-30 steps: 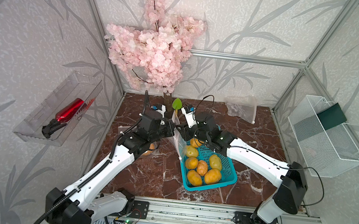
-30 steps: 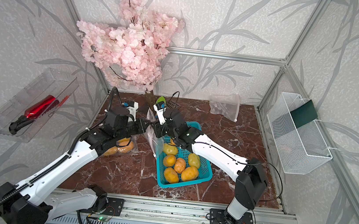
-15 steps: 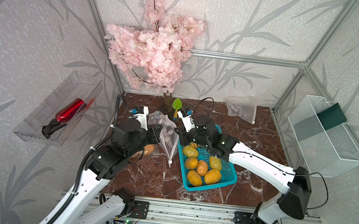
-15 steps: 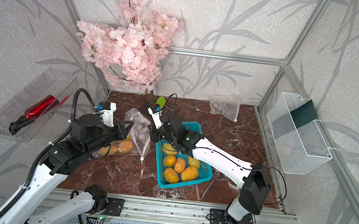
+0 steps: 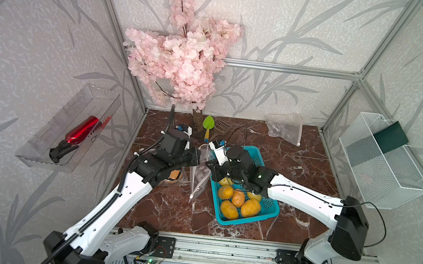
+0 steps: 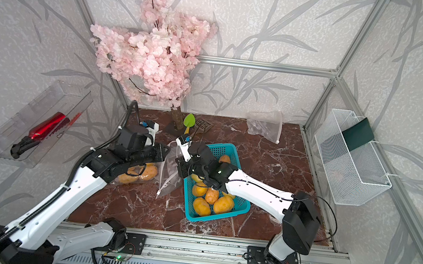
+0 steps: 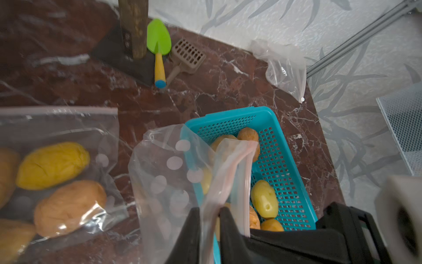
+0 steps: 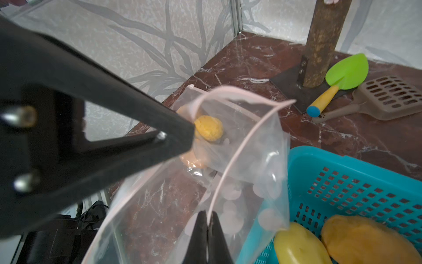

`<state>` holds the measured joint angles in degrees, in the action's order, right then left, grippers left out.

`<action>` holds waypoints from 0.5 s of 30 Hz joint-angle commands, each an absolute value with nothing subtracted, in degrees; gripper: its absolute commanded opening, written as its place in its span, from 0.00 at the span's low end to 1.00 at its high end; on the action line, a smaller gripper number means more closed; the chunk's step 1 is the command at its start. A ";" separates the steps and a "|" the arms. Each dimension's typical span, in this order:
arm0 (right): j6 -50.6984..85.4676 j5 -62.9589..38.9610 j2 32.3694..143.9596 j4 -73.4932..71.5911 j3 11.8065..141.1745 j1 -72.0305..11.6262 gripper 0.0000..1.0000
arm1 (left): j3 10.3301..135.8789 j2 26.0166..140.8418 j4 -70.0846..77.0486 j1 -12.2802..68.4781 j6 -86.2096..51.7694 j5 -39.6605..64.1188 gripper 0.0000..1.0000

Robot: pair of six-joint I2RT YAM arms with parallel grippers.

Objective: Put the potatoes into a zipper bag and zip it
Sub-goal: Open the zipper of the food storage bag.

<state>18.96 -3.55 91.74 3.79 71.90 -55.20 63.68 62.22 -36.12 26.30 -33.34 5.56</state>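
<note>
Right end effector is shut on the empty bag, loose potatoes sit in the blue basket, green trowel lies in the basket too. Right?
One slip: the green trowel isn't in the blue basket. It lies on the table by the tree trunk, as both top views show. The rest stands: right end effector shut on the empty bag, loose potatoes in the basket.

A: What do we lose in a top view?
B: Our left arm [image 5: 131, 185] covers most of the bagged potatoes [image 5: 174, 174].
A: And at the left claw [image 7: 209, 212]?
B: We cannot tell whether it pinches the zipper bag [image 7: 159, 164] rim or merely straddles it.
</note>
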 commanded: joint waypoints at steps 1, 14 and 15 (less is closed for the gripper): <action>21.05 -4.52 92.89 1.07 71.22 -52.71 0.00 | 63.32 64.12 -31.41 26.42 -31.56 10.06 0.34; 20.70 -5.60 94.19 0.40 72.44 -50.71 0.00 | 59.99 64.00 -27.51 30.13 -30.39 9.20 0.55; 20.68 -5.54 94.37 0.47 72.66 -50.63 0.00 | 59.92 63.82 -27.74 30.84 -30.49 8.56 0.55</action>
<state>20.14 -4.64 93.23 2.17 71.35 -50.94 60.51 65.23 -28.69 29.41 -31.55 9.87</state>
